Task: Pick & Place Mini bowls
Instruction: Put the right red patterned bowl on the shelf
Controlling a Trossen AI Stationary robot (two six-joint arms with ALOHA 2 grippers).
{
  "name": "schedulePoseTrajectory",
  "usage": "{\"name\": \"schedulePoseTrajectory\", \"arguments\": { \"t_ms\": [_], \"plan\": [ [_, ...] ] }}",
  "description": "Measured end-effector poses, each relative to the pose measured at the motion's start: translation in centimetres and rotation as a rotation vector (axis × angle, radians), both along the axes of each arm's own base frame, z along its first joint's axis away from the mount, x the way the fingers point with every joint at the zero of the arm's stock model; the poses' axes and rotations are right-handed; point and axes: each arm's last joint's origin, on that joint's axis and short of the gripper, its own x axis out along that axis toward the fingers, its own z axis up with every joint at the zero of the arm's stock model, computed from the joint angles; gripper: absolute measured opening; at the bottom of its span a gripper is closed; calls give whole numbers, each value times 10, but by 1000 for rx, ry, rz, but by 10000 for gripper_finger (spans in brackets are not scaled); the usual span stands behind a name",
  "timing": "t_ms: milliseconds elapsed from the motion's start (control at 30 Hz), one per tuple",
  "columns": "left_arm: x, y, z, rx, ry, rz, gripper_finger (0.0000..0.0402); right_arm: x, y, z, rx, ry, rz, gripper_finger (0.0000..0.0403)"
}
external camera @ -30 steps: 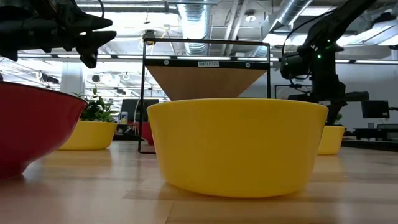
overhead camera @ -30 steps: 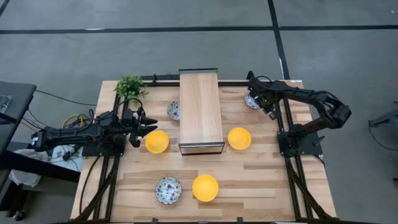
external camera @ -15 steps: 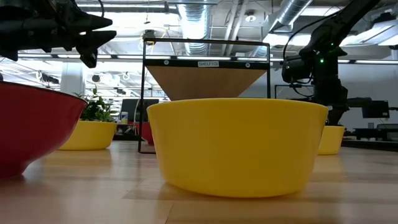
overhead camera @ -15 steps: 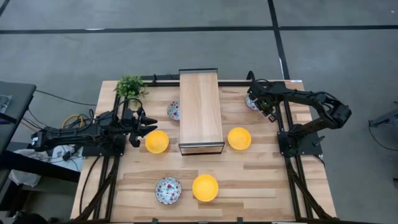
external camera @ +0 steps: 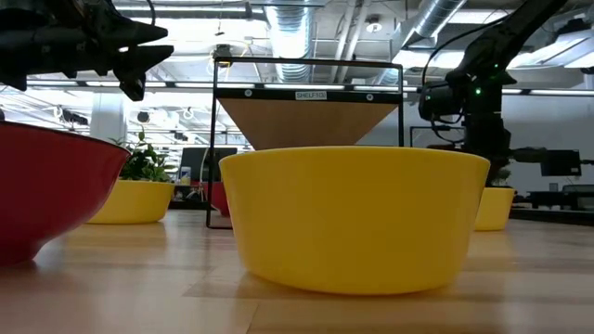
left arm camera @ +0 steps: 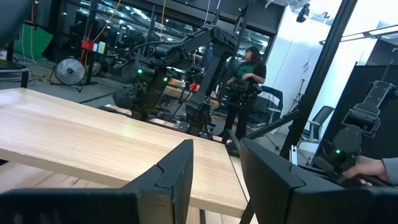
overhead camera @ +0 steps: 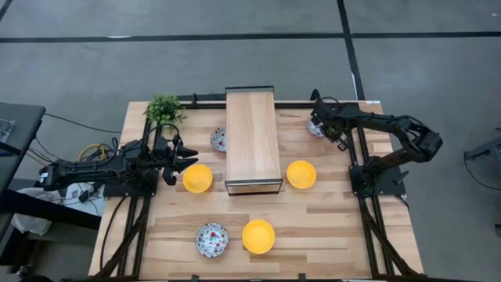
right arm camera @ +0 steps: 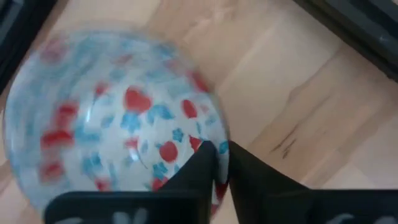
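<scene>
Now your right gripper (right arm camera: 222,163) has its jaws clenched on the rim of a floral bowl (right arm camera: 118,124) right of the wooden shelf (overhead camera: 252,137), labelled "SHELFIQ"; left gripper (overhead camera: 182,160) hangs released beside a yellow bowl (overhead camera: 198,178).

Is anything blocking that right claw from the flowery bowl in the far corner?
Nothing visible: the right gripper is already at the floral bowl, its fingers pinched on the rim.
</scene>
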Motion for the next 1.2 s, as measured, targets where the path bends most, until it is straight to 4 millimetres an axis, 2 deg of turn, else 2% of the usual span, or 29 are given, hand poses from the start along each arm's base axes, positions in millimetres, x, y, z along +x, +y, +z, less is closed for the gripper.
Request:
{"name": "schedulePoseTrajectory", "arguments": {
  "t_ms": [67, 267, 533, 867, 1200],
  "plan": [
    [0, 0, 0, 0, 0, -1, 131, 1, -1, 2, -14, -3, 6, 10],
    [0, 0, 0, 0, 0, 0, 131, 0, -1, 2, -16, 1, 37, 9],
    [0, 0, 0, 0, 0, 0, 131, -4, 4, 15, -58, -26, 108, 1],
    [0, 0, 1, 2, -15, 0, 131, -14, 13, 46, -210, -104, 164, 1],
    [-1, 0, 6, 10, -65, 0, 131, -10, 28, 89, -441, -388, 438, 0]
  ]
}}
